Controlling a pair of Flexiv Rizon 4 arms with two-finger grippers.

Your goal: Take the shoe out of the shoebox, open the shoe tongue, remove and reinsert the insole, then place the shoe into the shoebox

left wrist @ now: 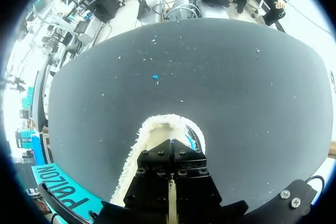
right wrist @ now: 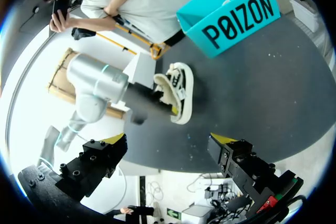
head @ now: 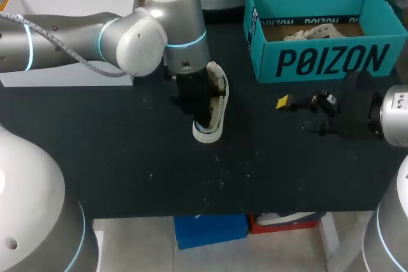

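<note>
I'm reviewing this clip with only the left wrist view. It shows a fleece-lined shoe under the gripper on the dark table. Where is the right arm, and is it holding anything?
Observer: The right gripper is open and empty. It hangs over the table apart from the shoe, on the near side of the shoebox.
Operator: I see only a corner of that shoebox. Is there anything in it?
Observer: Yes. In the head view a pale object lies on its floor, but I cannot tell what it is.
</note>
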